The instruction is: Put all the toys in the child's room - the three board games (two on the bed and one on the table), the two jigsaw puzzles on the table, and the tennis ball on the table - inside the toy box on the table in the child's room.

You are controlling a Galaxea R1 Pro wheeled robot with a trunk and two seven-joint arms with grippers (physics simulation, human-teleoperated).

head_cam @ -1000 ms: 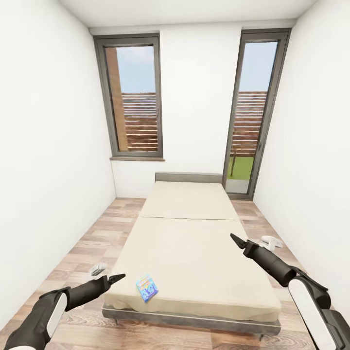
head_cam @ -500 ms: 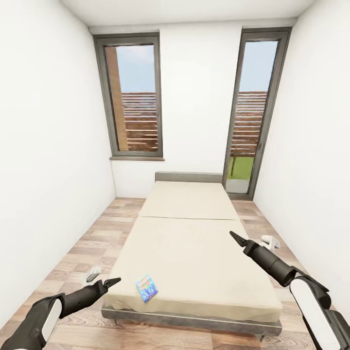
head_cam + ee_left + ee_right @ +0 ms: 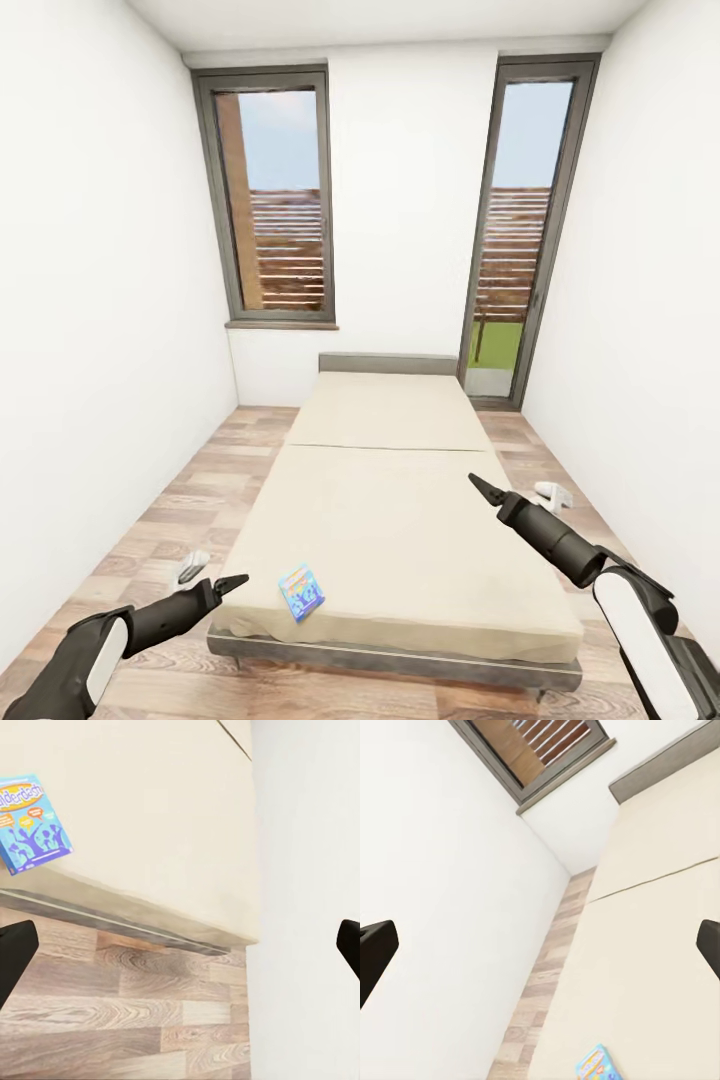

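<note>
Robot facing the foot of the bed, one board game lying on it.

The small blue game lies flat near the bed's near left corner. The left gripper hangs just left of it, over the wood floor; the right gripper hovers above the cover's right side. Both wrist views show fingertips at opposite edges, so both jaws seem spread, holding nothing.
</note>
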